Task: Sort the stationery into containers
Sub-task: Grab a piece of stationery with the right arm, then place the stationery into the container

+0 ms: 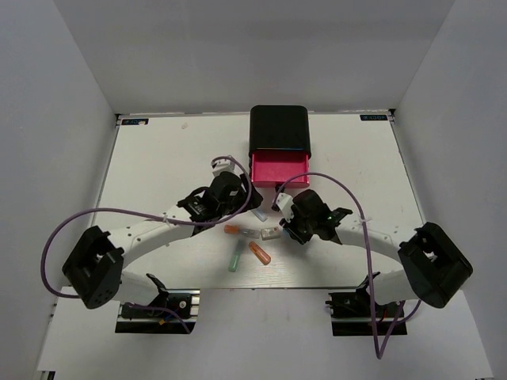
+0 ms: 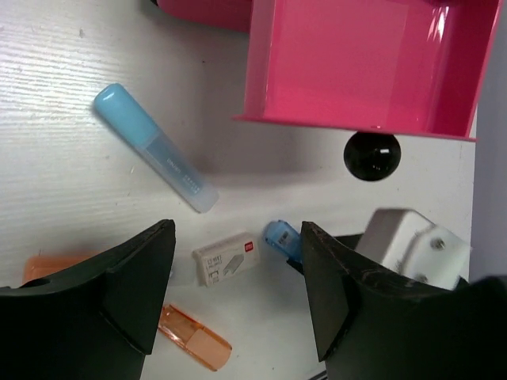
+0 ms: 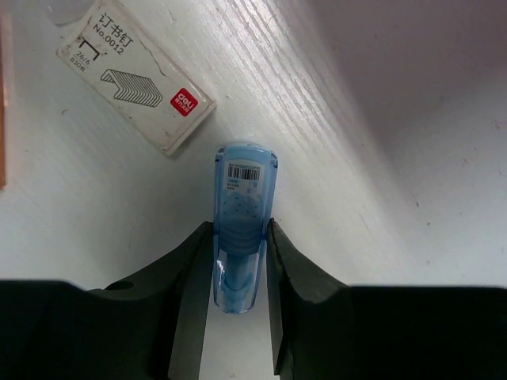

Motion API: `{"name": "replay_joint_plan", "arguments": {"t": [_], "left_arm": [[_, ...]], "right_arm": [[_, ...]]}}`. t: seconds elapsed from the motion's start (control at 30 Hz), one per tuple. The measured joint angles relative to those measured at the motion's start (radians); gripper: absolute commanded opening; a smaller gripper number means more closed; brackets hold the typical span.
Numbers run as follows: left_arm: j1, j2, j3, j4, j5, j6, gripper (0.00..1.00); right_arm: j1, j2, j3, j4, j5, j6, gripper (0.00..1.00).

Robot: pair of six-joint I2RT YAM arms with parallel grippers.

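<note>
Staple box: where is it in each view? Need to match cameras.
Top external: staple box at table centre, nearside of the open pink drawer.
Left wrist: low centre, seen between the left fingers.
Right wrist: upper left.
Landmark: blue stick in the right fingers, beside it in both wrist views.

A robot lab cell, not a lived-in room. A white desk [image 1: 158,158] is boxed in by plain pale walls [image 1: 261,47] on three sides. The left arm [image 1: 150,233] and right arm [image 1: 380,237] are bolted to rail mounts [image 1: 154,305] at the desk's near edge. Purple cables [image 1: 49,241] loop loose.
</note>
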State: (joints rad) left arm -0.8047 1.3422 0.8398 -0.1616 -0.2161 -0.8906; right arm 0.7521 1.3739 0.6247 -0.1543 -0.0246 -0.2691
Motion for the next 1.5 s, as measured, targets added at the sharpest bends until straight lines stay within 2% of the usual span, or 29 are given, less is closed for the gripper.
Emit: {"name": "replay_joint_plan", "arguments": {"t": [0.47, 0.73, 0.83, 1.2, 1.5], "left_arm": [[0.011, 0.162, 0.109, 0.043, -0.006, 0.018, 0.76], [0.011, 0.221, 0.174, 0.066, -0.006, 0.019, 0.76], [0.011, 0.229, 0.177, 0.066, -0.010, 0.019, 0.76], [0.018, 0.263, 0.230, 0.061, -0.036, 0.022, 0.77], [0.018, 0.262, 0.230, 0.061, -0.050, 0.021, 0.78]], "right_arm": [[-0.014, -0.195, 0.002, -0.092, -0.071, -0.046, 0.00], [-0.019, -0.478, 0.002, -0.099, -0.158, -0.127, 0.00], [-0.019, -0.540, 0.003, -0.062, -0.144, -0.148, 0.00], [-0.034, -0.397, 0.136, 0.089, 0.023, -0.234, 0.00], [-0.077, -0.296, 0.245, 0.187, 0.063, -0.274, 0.00]]}}
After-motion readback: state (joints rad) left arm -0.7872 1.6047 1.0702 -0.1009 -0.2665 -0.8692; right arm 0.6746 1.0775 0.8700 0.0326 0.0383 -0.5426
